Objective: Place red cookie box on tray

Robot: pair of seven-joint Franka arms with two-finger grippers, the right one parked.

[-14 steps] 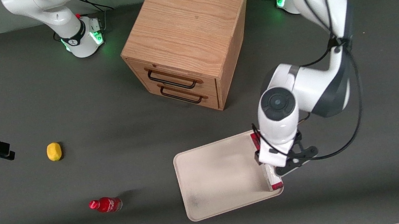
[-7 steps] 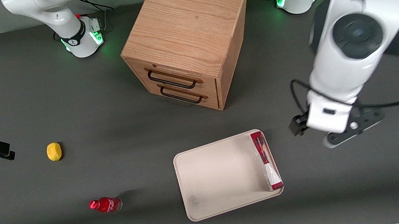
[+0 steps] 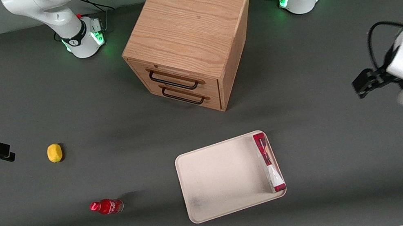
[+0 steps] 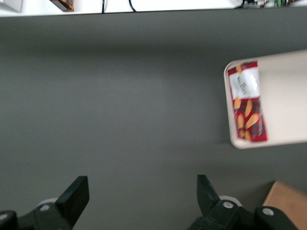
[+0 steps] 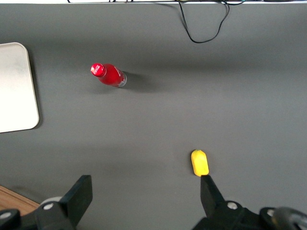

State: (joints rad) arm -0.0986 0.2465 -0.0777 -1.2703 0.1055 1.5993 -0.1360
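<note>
Front view cuts off gripper (image 4: 143, 195), fingers spread, far from tray (image 3: 213, 177).

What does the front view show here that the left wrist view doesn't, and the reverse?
Of the two, only the front view shows the lemon, the red bottle and the whole drawer cabinet. Only the left wrist view shows the open gripper with its fingers spread over bare table, and the red cookie box's cookie pictures. Both show the box lying on the tray along one rim.

We get even overhead light and soft shadows beside the drawer cabinet (image 3: 188, 40); the gripper (image 4: 141, 201) view's a bit motion-blurred.
</note>
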